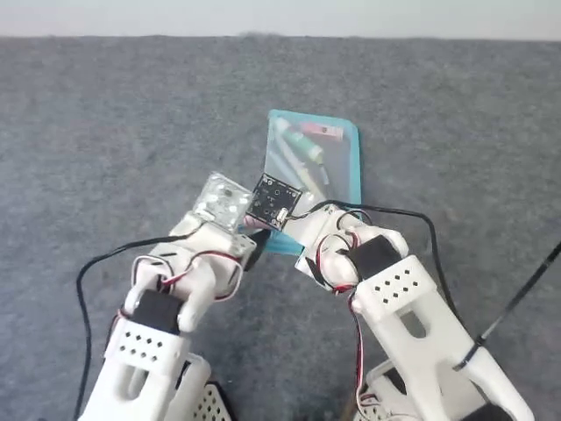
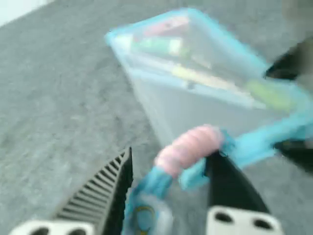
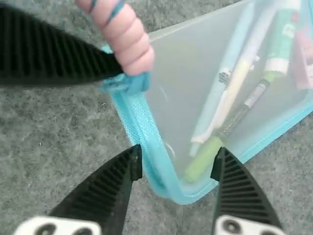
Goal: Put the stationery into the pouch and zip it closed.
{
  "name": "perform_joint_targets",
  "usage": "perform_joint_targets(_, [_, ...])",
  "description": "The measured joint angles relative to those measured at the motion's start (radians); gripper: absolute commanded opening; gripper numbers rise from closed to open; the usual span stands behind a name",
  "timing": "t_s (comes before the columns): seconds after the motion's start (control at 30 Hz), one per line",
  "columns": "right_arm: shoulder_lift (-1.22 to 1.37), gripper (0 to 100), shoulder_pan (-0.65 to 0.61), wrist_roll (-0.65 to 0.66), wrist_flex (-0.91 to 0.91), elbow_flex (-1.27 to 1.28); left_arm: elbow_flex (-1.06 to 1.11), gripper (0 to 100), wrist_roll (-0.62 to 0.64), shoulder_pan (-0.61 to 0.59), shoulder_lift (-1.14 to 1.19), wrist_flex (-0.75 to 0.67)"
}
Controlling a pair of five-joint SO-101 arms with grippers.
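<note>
Pouch (image 1: pixel 337 171) | near end hidden under arms (image 1: pixel 394 281) | grey cloth (image 1: pixel 105 114) beneath

Surface you are working over: grey, felt-like mat (image 1: pixel 96 105), running left to right and from the near edge to the far. Along its far edge you have a pale wall strip (image 1: pixel 280 16). Lighting is even and diffuse, shadows on the mat soft.
</note>
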Motion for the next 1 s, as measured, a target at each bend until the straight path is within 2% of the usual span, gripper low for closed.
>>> perform_joint_targets(0.27, [0.000, 23.4, 0.000, 0.000, 0.000, 0.000, 0.000, 29, -0.032, -0.138, 0.000, 0.000])
perform_joint_targets(0.5, [0.000, 23.4, 0.000, 0.000, 0.000, 0.000, -0.031, 29, -0.009, -0.399, 0.000, -0.012])
perform_joint_targets(0.7, [0.000, 23.1, 0.000, 0.000, 0.000, 0.000, -0.031, 35, 0.029, -0.427, 0.000, -0.017])
perform_joint_targets(0.77, [0.000, 18.5, 0.000, 0.000, 0.000, 0.000, -0.031, 36, 0.068, -0.427, 0.000, -0.037])
perform_joint_targets(0.87, [0.000, 1.7, 0.000, -0.018, 0.000, 0.000, -0.015, 36, 0.109, -0.427, -0.002, -0.110])
perform_joint_targets(1.0, [0.000, 2.6, 0.000, -0.051, -0.011, 0.000, 0.046, 36, 0.123, -0.427, -0.002, -0.209])
